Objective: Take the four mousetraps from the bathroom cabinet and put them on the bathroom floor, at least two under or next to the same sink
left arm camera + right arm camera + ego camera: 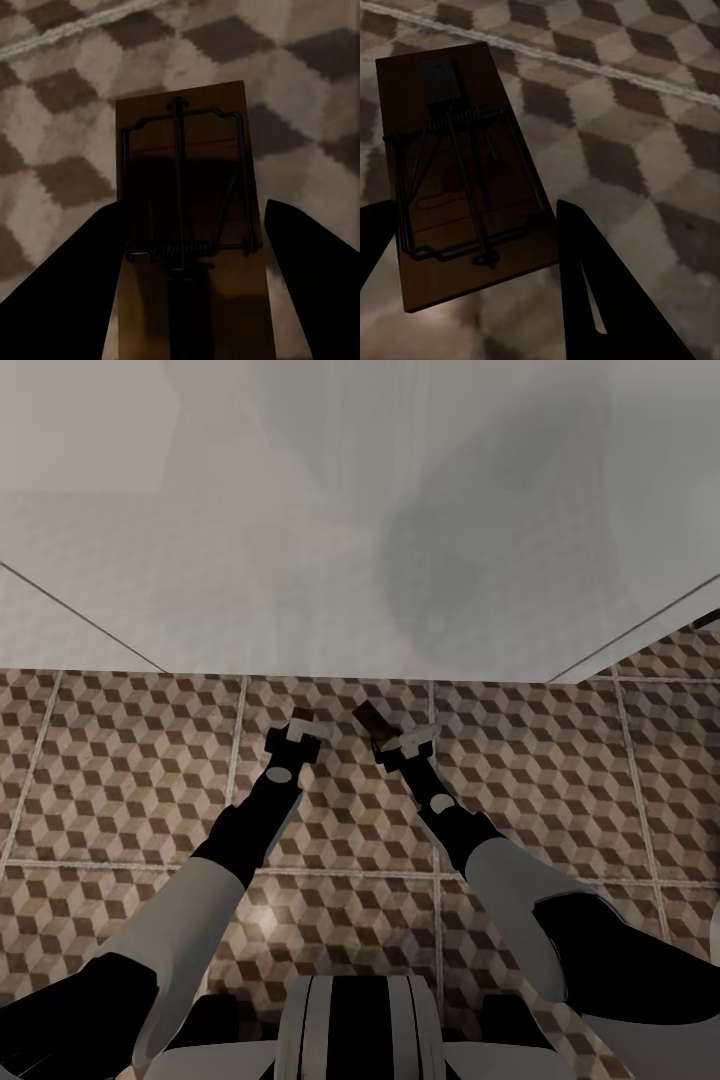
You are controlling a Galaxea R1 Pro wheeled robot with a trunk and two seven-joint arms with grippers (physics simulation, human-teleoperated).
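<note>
Both my arms reach out over the bathroom floor with its cube-patterned tiles. My left gripper is shut on a mousetrap, a small brown board with a wire bar and spring; its tip shows past the fingers. My right gripper is shut on a second mousetrap, which sticks out toward the left and hangs a little above the tiles. The two grippers are close together, just short of a broad white surface. The cabinet is out of view. I cannot tell whether the white surface belongs to the sink.
The white surface spans the far half of the head view and meets the tiles along a straight edge. Grey lines slant across it at left and right. Open tiled floor lies on both sides of the arms.
</note>
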